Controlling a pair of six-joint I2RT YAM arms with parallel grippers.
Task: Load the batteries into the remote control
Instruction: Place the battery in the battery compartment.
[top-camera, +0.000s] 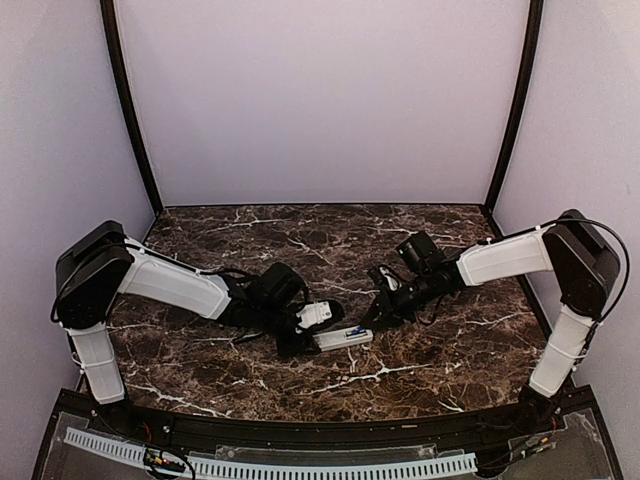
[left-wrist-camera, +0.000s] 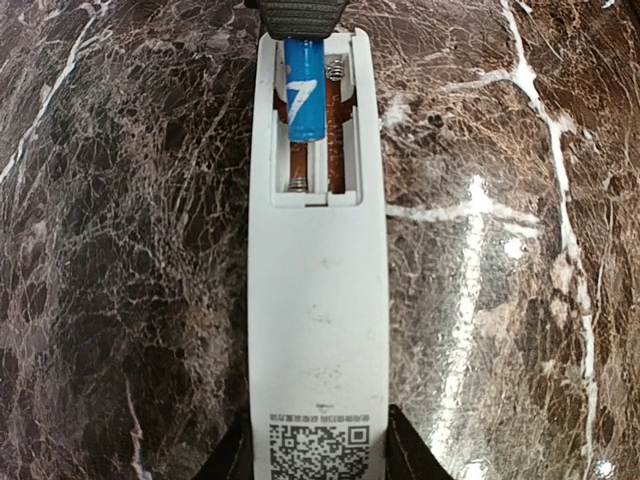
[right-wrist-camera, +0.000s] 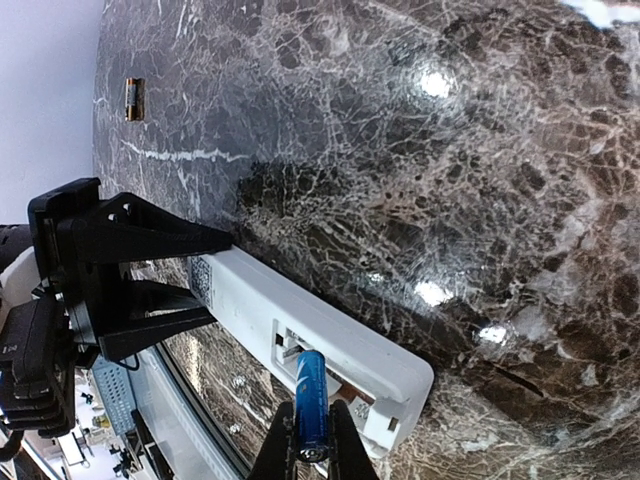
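The white remote control (left-wrist-camera: 318, 300) lies back up on the marble table, its battery recess (left-wrist-camera: 316, 150) open and facing up. My left gripper (left-wrist-camera: 318, 455) is shut on the end with the QR label. My right gripper (right-wrist-camera: 312, 405) is shut on a blue battery (right-wrist-camera: 311, 385). It holds the battery tilted, its far end still over the left bay of the recess (right-wrist-camera: 300, 352). The battery (left-wrist-camera: 305, 90) covers the upper half of that bay; the right bay is bare. From above, the remote (top-camera: 345, 337) sits between both grippers.
A small dark and gold cylinder (right-wrist-camera: 134, 99), battery-like, lies on the table far from the remote near the pale wall. The dark marble table (top-camera: 450, 340) is walled at the back and sides. A slotted white strip (top-camera: 300, 468) runs along the near edge.
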